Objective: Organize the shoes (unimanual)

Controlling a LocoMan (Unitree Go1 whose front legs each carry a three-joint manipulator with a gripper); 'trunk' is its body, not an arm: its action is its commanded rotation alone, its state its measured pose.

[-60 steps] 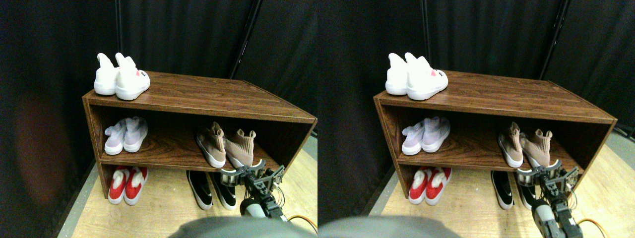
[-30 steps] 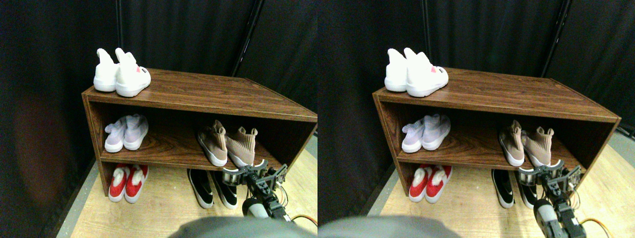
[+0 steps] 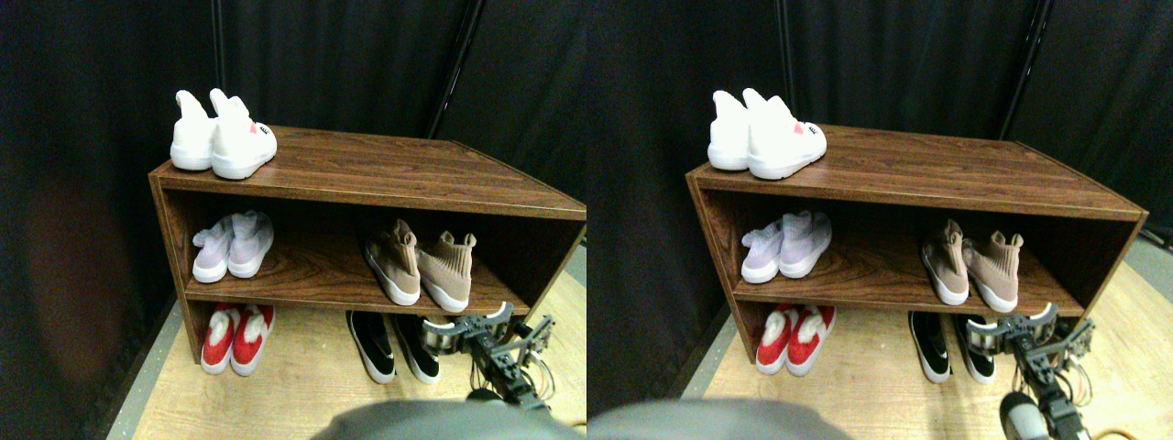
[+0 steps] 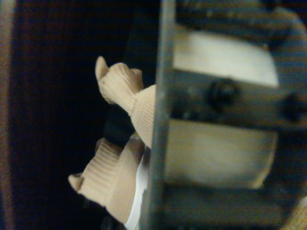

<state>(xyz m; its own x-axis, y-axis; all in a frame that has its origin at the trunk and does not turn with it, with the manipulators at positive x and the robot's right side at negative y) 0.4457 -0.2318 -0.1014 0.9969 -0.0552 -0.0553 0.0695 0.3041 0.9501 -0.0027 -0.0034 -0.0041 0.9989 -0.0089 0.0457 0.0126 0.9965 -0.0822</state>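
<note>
Dark curtains behind, pale wood floor (image 3: 302,385) below, brown wooden shelf unit (image 3: 367,174) in the middle. Tan knit sock-shoes (image 3: 422,266) stand as a pair on the middle shelf's right part, side by side and touching or nearly so, toes toward the camera, white soles on the board. Wrist view shows both ribbed cuffs (image 4: 117,86) close ahead, partly hidden by the jaw frame.

Handling guess: light, soft knit uppers that will collapse under a pinch; the rubber sole is the stiffer part. Best hold looks like the ribbed cuff or heel collar (it sticks up and is easy to reach), though the shoe would likely dangle and swing.

Black slip-ons (image 3: 394,346) sit on the floor under the shelf, right of centre, just left of the right tool (image 3: 467,332). That tool hovers low in front of the shelf's lower right opening, below the tan pair, touching no shoe; open or closed cannot be told.

Other pairs look tidy: white high shoes (image 3: 220,137) on top left, pale lilac pair (image 3: 234,246) middle left, red fluffy pair (image 3: 236,339) on the floor at left.
</note>
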